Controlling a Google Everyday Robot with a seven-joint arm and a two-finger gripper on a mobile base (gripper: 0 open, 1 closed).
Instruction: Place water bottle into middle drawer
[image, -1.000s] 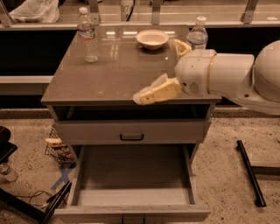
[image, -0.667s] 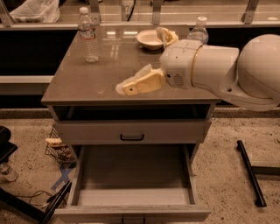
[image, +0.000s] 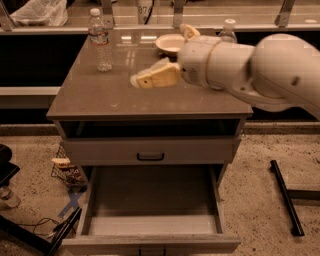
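Tool (image: 139, 80) above tabletop (image: 100, 95), seemingly apart from water bottle (image: 100, 42) near back-left edge.

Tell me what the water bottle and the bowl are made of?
The water bottle looks like thin clear plastic: you can see through it, and its sides are ribbed. The bowl is white and smooth, maybe ceramic or plastic; I can't tell which. The tool hovers over the tabletop, nearer the camera than the bowl.
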